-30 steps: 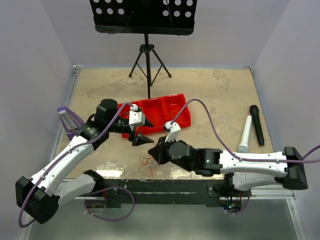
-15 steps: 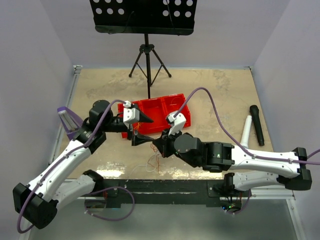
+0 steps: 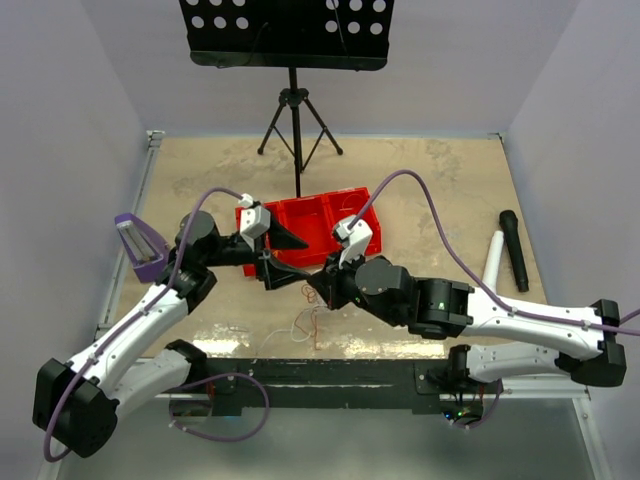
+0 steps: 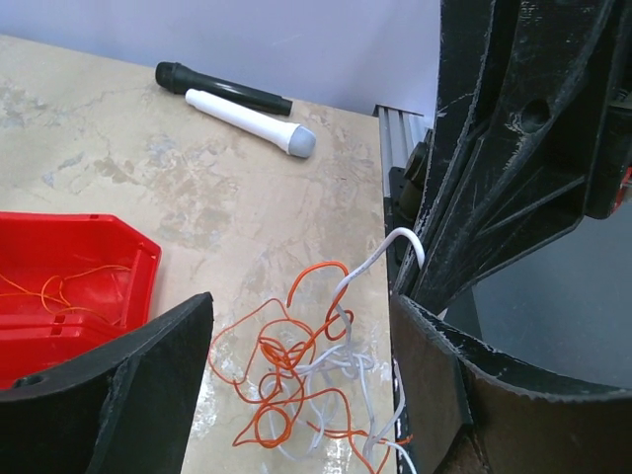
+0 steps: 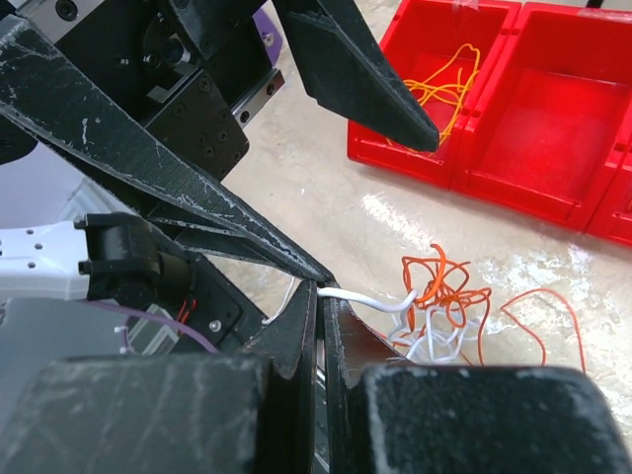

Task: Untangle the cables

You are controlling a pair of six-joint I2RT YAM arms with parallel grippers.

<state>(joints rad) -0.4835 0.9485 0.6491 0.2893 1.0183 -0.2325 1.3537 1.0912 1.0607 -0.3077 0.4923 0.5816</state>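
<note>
R gripper [image 5: 318, 288] pressed shut, pinching white cable [image 5: 367, 296] off clump [image 5: 439, 311]; L gripper [image 3: 308, 260] spread wide, just beside.

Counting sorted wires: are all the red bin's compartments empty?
No, an orange-yellow cable lies in one compartment of the red bin in the right wrist view.

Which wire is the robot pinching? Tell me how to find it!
Find the red tray, then the wire clump in front of it. One wire rises from the clump into the shut right gripper. It is white; most around it are orange.
</note>
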